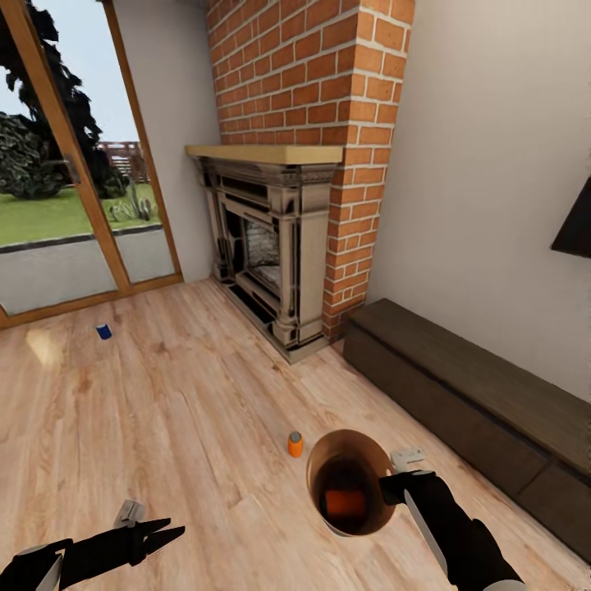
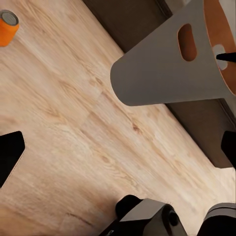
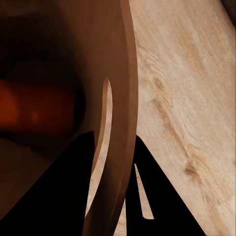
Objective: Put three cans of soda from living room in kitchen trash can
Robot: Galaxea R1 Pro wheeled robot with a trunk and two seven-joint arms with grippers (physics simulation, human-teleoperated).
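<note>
The right gripper [image 1: 392,486] pinches the rim of the bin [image 1: 350,483], one finger inside, one outside, holding it above the wood floor [image 1: 180,410]. One orange can [image 1: 345,502] already lies inside. A second orange can [image 1: 295,444] stands on the floor just beside the bin; the blue can [image 1: 103,331] sits far off near the glass door [image 1: 74,164]. The left gripper [image 1: 156,535] hangs empty, fingers parted. Two cans left, and we're beside the fireplace [image 1: 271,246], not in the kitchen.

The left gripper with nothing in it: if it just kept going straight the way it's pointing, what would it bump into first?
Probably the pale grey-white round bin that the right gripper holds by its rim. The left gripper points toward it across bare light wood floor, though depth is uncertain.
</note>
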